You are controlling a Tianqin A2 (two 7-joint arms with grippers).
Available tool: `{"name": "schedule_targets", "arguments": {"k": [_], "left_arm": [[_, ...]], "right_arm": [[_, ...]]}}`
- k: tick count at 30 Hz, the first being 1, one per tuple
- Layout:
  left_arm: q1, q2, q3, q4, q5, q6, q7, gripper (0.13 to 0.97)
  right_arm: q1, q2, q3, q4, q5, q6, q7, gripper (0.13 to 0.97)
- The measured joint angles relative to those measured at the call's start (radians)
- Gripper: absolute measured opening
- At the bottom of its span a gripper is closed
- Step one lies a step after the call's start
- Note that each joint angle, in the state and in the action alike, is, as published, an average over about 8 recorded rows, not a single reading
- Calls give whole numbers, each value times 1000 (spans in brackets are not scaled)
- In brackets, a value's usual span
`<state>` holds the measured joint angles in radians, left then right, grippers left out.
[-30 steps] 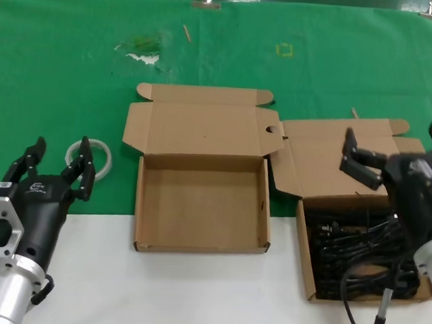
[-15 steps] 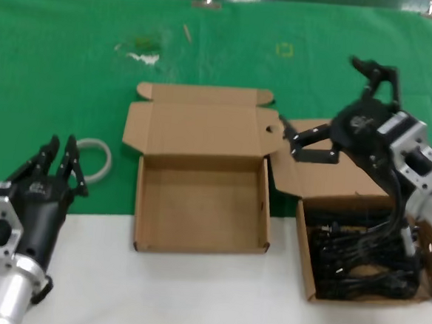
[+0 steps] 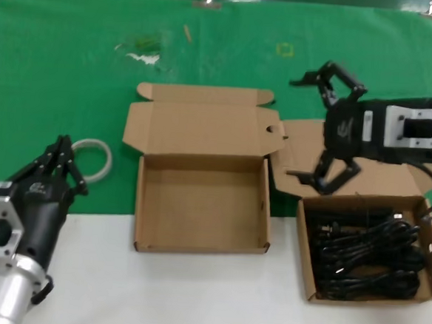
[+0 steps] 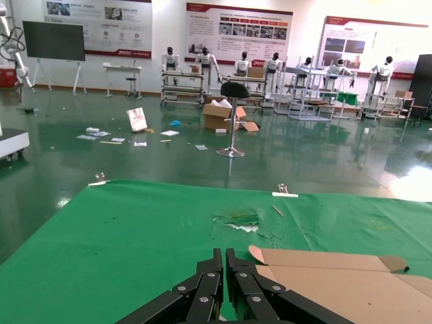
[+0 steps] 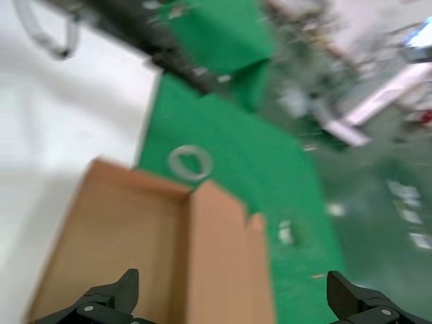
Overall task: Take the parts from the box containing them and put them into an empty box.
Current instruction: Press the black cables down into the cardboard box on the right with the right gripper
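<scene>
The black power cords (image 3: 365, 250) lie coiled in the brown box (image 3: 306, 268) at the right. The empty squarish box (image 3: 140, 208) stands open in the middle, and its lid also shows in the left wrist view (image 4: 337, 287). My right gripper (image 3: 292, 128) is open and empty. It lies on its side above the cord box's lid flap (image 3: 306, 150) and points toward the empty box. In the right wrist view it (image 5: 233, 297) looks across the empty box (image 5: 216, 256). My left gripper (image 3: 65, 151) is shut and empty at the near left, beside the tape ring (image 3: 101, 158). It shows shut in the left wrist view (image 4: 225, 255).
The whitish tape ring also shows in the right wrist view (image 5: 190, 162). A green cloth (image 3: 59, 69) covers the far half of the table and white tabletop (image 3: 191, 301) the near half. Small scraps (image 3: 142, 49) lie on the cloth at the back.
My right gripper has risen from over the cord box, swung left and turned onto its side, still open. My left gripper has closed in place.
</scene>
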<state>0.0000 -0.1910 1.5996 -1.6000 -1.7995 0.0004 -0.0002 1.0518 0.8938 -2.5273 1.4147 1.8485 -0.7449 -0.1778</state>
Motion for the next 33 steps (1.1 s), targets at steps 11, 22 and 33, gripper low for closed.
{"name": "schedule_targets", "arguments": {"k": [11, 22, 33], "left_arm": [[0, 1, 0, 0, 0, 0, 0, 156], [0, 1, 0, 0, 0, 0, 0, 156], [0, 1, 0, 0, 0, 0, 0, 156]], "right_arm": [[164, -110, -50, -200, -259, -396, -58, 966], [117, -151, 0, -261, -452, -600, -102, 966], [77, -211, 52, -358, -556, -652, -181, 966]]}}
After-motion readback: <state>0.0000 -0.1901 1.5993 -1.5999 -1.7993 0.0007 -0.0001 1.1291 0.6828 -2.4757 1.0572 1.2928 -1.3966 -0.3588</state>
